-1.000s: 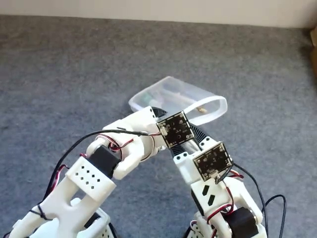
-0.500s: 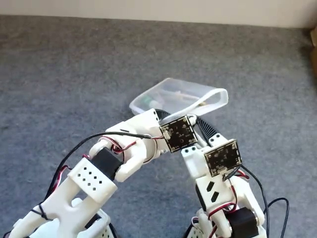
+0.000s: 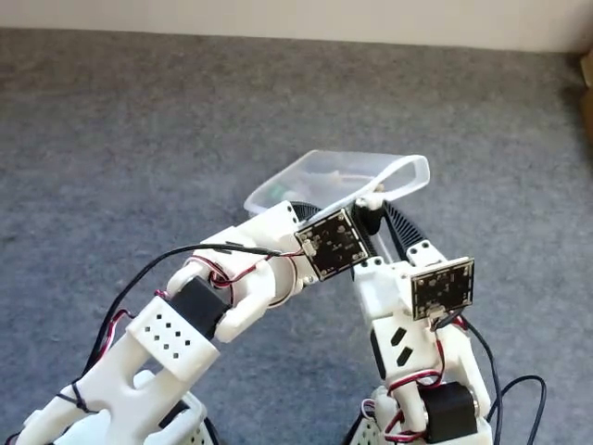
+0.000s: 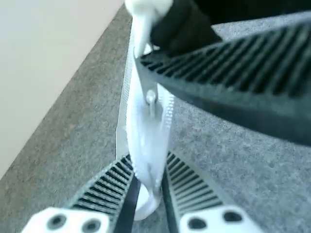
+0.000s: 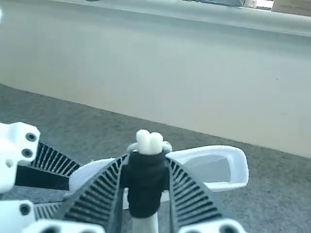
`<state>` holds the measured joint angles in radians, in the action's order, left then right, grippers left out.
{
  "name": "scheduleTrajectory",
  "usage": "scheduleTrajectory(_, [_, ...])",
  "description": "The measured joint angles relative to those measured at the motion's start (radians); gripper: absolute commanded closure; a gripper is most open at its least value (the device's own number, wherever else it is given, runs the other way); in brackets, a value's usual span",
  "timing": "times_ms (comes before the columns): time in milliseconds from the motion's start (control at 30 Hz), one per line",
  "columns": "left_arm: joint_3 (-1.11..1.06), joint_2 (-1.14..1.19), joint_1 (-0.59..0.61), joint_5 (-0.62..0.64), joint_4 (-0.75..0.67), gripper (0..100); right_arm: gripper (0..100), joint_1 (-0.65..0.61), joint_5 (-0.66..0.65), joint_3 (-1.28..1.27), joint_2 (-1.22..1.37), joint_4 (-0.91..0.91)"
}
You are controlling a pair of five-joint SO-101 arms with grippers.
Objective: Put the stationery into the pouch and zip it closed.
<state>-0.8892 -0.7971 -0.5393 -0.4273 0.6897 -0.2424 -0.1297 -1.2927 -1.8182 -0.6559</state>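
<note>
The translucent pouch (image 3: 345,178) lies tilted on the grey carpet, with a green item (image 3: 275,192) and other stationery dimly visible inside. My left gripper (image 4: 148,170) is shut on the pouch's near end (image 4: 146,145), pinching the white zipper edge between its ribbed pads. My right gripper (image 5: 146,162) is shut on the zipper pull (image 5: 146,187), a black-wrapped tab with white tips; from above it (image 3: 375,211) sits at the pouch's open right end. The pouch mouth (image 5: 209,165) gapes behind it. In the left wrist view, a right finger (image 4: 233,82) crosses just above the zipper slider (image 4: 151,98).
Grey carpet (image 3: 120,139) spreads on all sides of the pouch. A pale wall (image 5: 155,63) borders the far side. The two arms meet closely in the middle, their wrist camera boards (image 3: 334,243) clearly apart. A brown object (image 3: 587,83) shows at the right edge.
My right arm has swung to the right, drawing the zipper pull along. The pouch's right end has risen and shifted right. The left gripper has held its place.
</note>
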Motion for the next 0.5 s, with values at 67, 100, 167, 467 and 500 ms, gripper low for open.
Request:
scheduleTrajectory(67, [0.000, 0.000, 0.000, 0.002, 0.000, 99, 99.4, 0.002, 0.000, 0.000, 0.000, 0.000])
scheduleTrajectory(100, [0.000, 0.000, 0.000, 0.002, 0.000, 99, 99.4, 0.003, 0.000, 0.000, 0.000, 0.000])
scheduleTrajectory(167, [0.000, 0.000, 0.000, 0.002, 0.000, 99, 99.4, 0.003, 0.000, 0.000, 0.000, 0.005])
scheduleTrajectory(467, [-0.002, -0.002, 0.002, 0.048, 0.000, 99, 99.4, 0.077, 0.000, -0.075, -0.002, 0.109])
scheduleTrajectory(500, [-0.002, -0.006, 0.005, 0.048, 0.000, 99, 99.4, 0.078, 0.000, -0.083, -0.002, 0.121])
